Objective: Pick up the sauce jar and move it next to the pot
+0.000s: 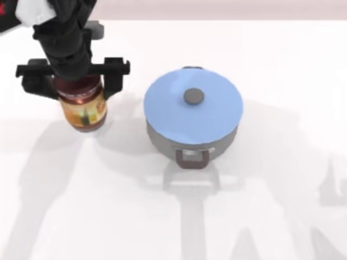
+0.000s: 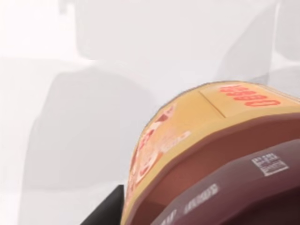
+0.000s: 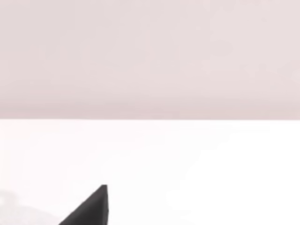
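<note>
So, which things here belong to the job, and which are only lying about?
Belong to the job:
- sauce jar, held in the left gripper
- pot, on the table

Lying about:
- nothing else in view

The sauce jar (image 1: 85,111) is held left of the pot (image 1: 192,111) — apart — in the left gripper.

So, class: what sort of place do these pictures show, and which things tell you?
Probably a simulated tabletop test bench with kitchen props: a plain white table, a grey pot with a blue lid, and a sauce jar held in the left gripper.
</note>
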You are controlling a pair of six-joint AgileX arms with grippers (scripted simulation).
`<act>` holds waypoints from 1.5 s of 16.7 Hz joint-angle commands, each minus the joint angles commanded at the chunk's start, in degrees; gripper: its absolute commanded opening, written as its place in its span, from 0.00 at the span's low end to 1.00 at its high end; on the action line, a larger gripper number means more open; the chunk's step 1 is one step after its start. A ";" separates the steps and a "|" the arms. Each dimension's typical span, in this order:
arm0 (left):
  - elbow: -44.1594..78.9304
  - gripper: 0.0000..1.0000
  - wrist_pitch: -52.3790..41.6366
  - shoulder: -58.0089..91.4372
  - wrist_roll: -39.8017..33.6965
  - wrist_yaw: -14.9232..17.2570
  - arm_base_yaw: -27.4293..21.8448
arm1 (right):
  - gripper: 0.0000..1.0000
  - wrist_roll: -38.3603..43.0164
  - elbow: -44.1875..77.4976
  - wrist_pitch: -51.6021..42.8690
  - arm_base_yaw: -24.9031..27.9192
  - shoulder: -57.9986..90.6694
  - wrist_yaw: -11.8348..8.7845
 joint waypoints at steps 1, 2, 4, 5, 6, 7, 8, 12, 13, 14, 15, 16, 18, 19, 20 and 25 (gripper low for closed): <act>-0.80 0.00 1.21 0.37 0.06 -0.03 0.01 | 1.00 0.00 0.00 0.00 0.00 0.00 0.00; -1.77 0.00 2.71 0.84 0.19 -0.04 -0.05 | 1.00 0.00 0.00 0.00 0.00 0.00 0.00; -3.83 0.00 6.09 1.84 0.27 -0.05 0.02 | 1.00 0.00 0.00 0.00 0.00 0.00 0.00; -4.75 0.00 7.57 2.32 0.28 -0.02 0.07 | 1.00 0.00 0.00 0.00 0.00 0.00 0.00; -5.45 0.00 8.59 2.70 0.28 0.00 0.11 | 1.00 0.00 0.00 0.00 0.00 0.00 0.00; -5.79 0.00 9.04 2.89 0.28 0.01 0.13 | 1.00 0.00 0.00 0.00 0.00 0.00 0.00; -5.80 0.00 9.05 2.89 0.28 0.01 0.13 | 1.00 0.00 0.00 0.00 0.00 0.00 0.00; -5.80 0.15 9.05 2.89 0.28 0.01 0.13 | 1.00 0.00 0.00 0.00 0.00 0.00 0.00; -5.80 0.23 9.05 2.89 0.28 0.01 0.13 | 1.00 0.00 0.00 0.00 0.00 0.00 0.00; -5.80 0.30 9.05 2.89 0.28 0.01 0.13 | 1.00 0.00 0.00 0.00 0.00 0.00 0.00; -5.80 0.38 9.05 2.89 0.28 0.01 0.13 | 1.00 0.00 0.00 0.00 0.00 0.00 0.00; -5.80 0.45 9.05 2.89 0.28 0.01 0.13 | 1.00 0.00 0.00 0.00 0.00 0.00 0.00; -5.80 0.60 9.05 2.89 0.28 0.01 0.13 | 1.00 0.00 0.00 0.00 0.00 0.00 0.00; -5.80 0.68 9.05 2.89 0.28 0.01 0.13 | 1.00 0.00 0.00 0.00 0.00 0.00 0.00; -5.80 0.75 9.05 2.89 0.28 0.01 0.13 | 1.00 0.00 0.00 0.00 0.00 0.00 0.00; -5.80 1.00 9.05 2.89 0.28 0.01 0.13 | 1.00 0.00 0.00 0.00 0.00 0.00 0.00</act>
